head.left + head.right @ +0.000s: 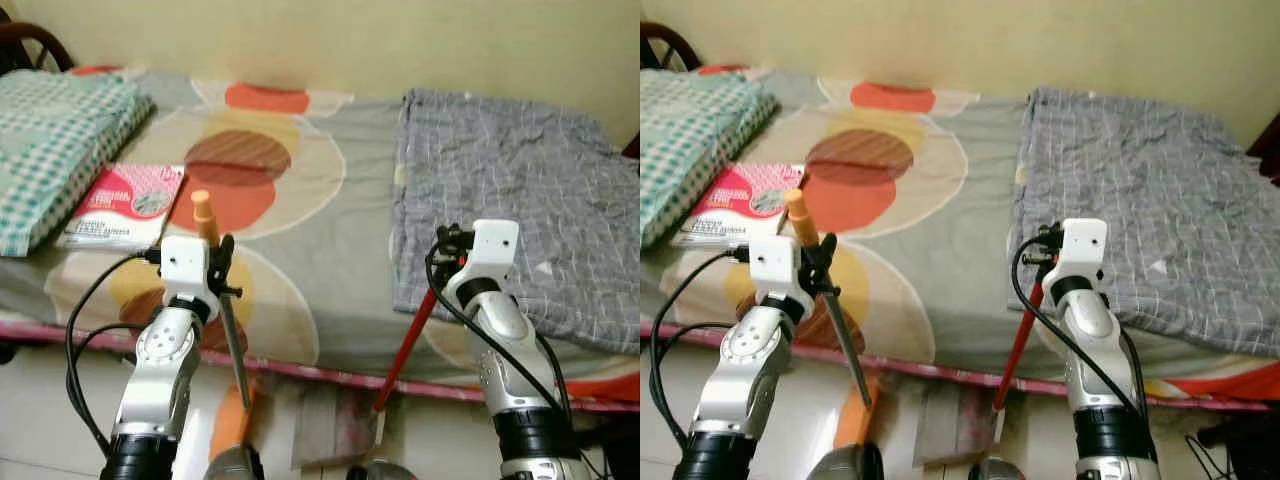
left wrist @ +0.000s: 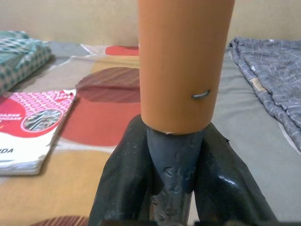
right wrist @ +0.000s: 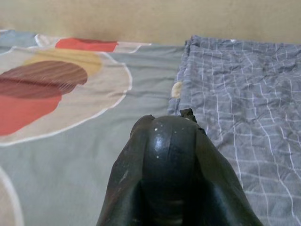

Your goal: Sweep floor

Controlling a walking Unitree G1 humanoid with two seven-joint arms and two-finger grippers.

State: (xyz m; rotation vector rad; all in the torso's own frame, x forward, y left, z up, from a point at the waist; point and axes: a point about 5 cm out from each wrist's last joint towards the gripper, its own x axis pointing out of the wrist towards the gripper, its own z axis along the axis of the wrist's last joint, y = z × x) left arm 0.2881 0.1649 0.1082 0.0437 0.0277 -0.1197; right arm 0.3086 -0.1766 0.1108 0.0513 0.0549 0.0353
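Orange-capped broom handle (image 1: 203,212) is clenched in the left claw (image 2: 174,155), its shaft slanting down to the floor (image 1: 40,400) before the bed (image 1: 330,250). A red dustpan handle (image 1: 408,340) is gripped by the right claw (image 3: 169,155); the pan (image 1: 340,425) rests below. Risk: both tools stand close together, so a sweep may knock them into each other or the bed edge.

On the bed (image 1: 330,290), a book (image 1: 122,204) lies left, beside folded cloth (image 1: 50,140), a blanket (image 1: 510,200) right.
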